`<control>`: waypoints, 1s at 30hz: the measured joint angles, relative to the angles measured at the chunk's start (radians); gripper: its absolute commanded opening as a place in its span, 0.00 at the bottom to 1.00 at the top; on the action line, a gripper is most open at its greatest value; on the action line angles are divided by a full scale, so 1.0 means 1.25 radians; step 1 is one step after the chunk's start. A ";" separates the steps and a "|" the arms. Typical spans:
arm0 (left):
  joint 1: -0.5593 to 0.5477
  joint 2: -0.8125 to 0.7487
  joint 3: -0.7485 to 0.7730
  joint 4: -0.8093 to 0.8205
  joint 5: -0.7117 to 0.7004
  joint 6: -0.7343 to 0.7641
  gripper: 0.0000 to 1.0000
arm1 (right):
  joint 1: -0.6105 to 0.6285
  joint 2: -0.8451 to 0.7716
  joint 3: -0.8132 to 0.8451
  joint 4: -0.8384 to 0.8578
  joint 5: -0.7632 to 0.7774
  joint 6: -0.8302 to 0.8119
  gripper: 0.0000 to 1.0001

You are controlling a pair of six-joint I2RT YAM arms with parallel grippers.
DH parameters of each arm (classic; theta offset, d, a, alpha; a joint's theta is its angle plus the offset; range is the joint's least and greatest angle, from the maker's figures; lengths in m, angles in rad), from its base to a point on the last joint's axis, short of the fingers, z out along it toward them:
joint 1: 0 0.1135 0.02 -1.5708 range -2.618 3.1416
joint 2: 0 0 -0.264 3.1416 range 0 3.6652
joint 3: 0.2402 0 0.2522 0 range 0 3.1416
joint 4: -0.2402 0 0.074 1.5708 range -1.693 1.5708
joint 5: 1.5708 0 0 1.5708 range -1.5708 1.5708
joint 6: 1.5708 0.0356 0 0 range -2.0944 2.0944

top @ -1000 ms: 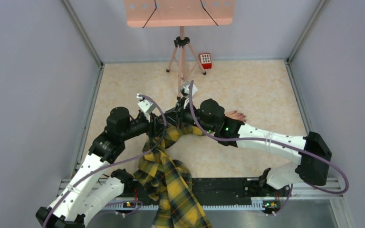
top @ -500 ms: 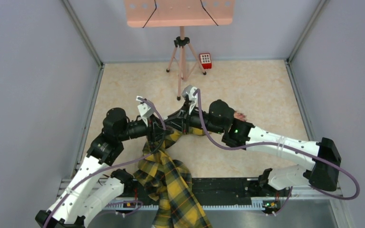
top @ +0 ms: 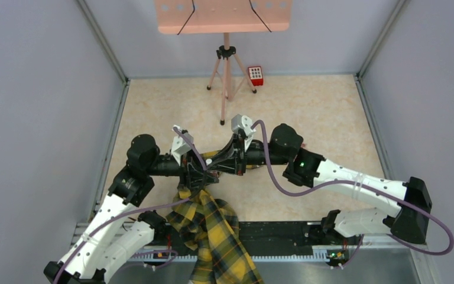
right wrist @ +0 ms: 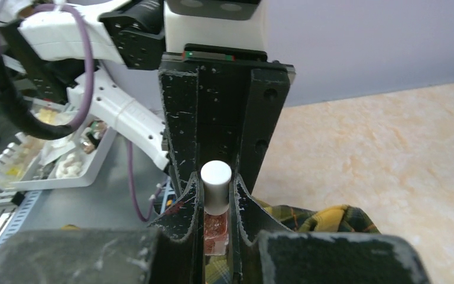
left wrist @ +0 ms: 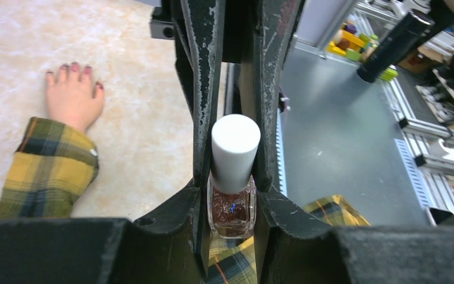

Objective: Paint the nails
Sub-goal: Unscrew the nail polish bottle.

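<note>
A nail polish bottle (left wrist: 231, 208) of clear glass with dark red glittery polish and a white cap (left wrist: 235, 148) stands between both grippers. My left gripper (left wrist: 230, 207) is shut on the glass body. My right gripper (right wrist: 216, 189) comes from the opposite side and is shut on the white cap (right wrist: 216, 184). In the top view the two grippers meet above the plaid sleeve (top: 210, 222). The pale mannequin hand (left wrist: 73, 97) lies flat on the table, and its dark red nails (left wrist: 74, 67) show in the left wrist view. My right arm (top: 287, 148) hides the hand in the top view.
A tripod (top: 226, 71) carrying a pinkish board (top: 223, 15) stands at the back, with a small red keypad box (top: 255, 75) beside it. Grey walls close in the beige table (top: 331, 112). The plaid cloth hangs over the near rail (top: 284, 234).
Both grippers, joined at the bottle, have moved toward the near edge. The right arm has swung across the hand and now covers it in the top view.
</note>
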 measured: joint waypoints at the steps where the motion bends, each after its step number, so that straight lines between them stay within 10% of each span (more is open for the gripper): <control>1: 0.000 0.000 0.000 0.004 0.015 -0.005 0.00 | -0.004 -0.002 -0.006 0.013 -0.021 0.007 0.00; 10: -0.006 0.004 0.000 0.041 0.078 -0.029 0.00 | -0.030 -0.005 -0.026 0.086 -0.137 0.054 0.00; 15: -0.007 0.008 0.000 0.042 0.074 -0.027 0.00 | -0.032 -0.005 -0.026 0.083 -0.134 0.067 0.70; 17: -0.006 0.009 0.000 0.034 0.056 -0.021 0.00 | -0.033 -0.011 -0.027 0.071 -0.115 0.066 0.82; 30: -0.006 -0.015 0.000 -0.029 -0.190 0.046 0.00 | -0.044 -0.078 -0.064 0.043 0.222 0.090 0.73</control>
